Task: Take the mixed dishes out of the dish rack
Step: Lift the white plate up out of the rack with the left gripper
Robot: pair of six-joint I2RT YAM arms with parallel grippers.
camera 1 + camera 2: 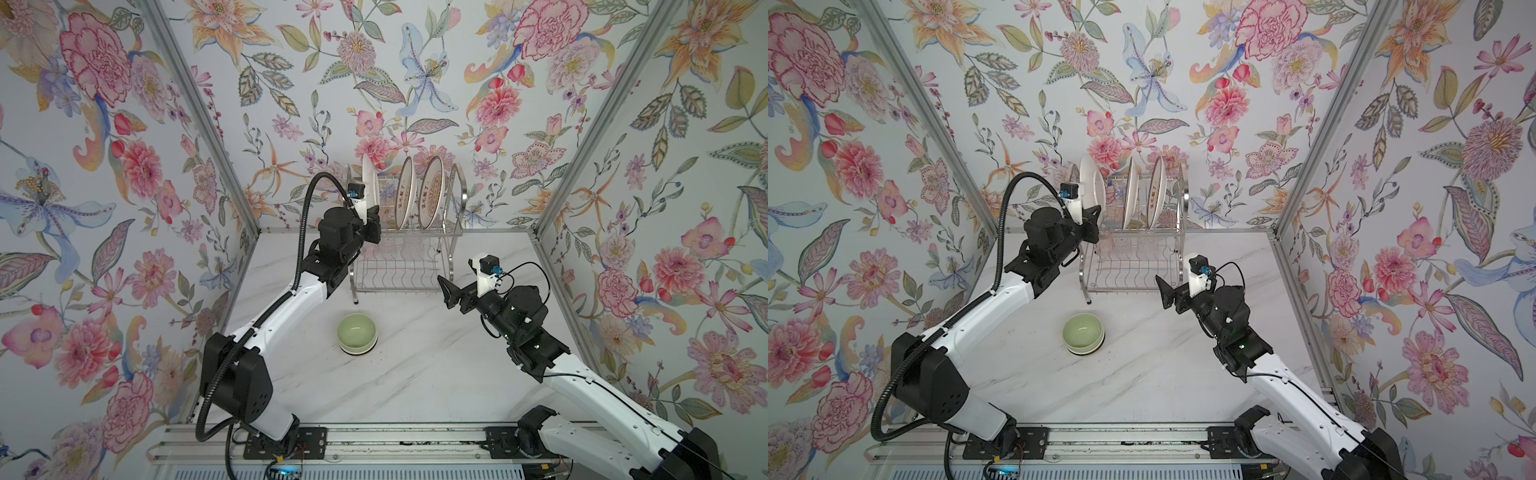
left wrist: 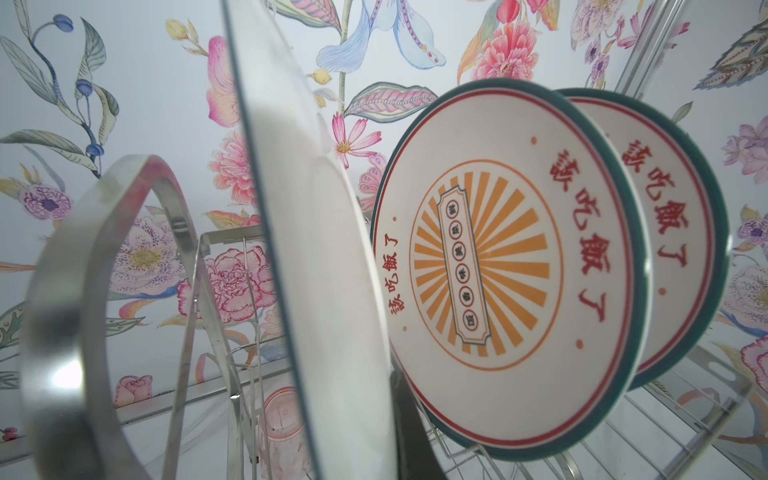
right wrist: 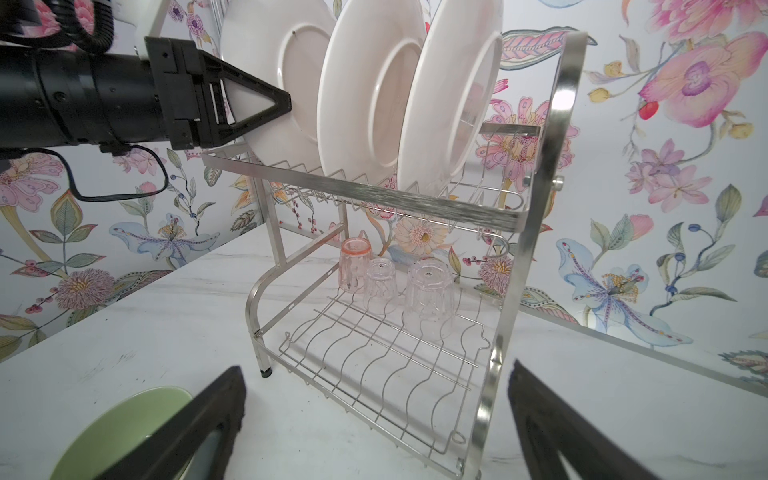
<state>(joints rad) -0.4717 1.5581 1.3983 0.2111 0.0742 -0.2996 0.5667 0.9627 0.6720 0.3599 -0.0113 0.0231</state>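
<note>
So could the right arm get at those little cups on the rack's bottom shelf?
Probably yes. The right tool hangs open facing the dish rack's open front, and nothing stands between it and the cups. Only the upper shelf of plates overhead limits headroom.

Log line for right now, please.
left gripper: shut on plain plate, rack top tier | right gripper: open, before rack | bowl: on table

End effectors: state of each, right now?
Left end effector: closed on the plain white plate.
Right end effector: open, holding nothing.
</note>
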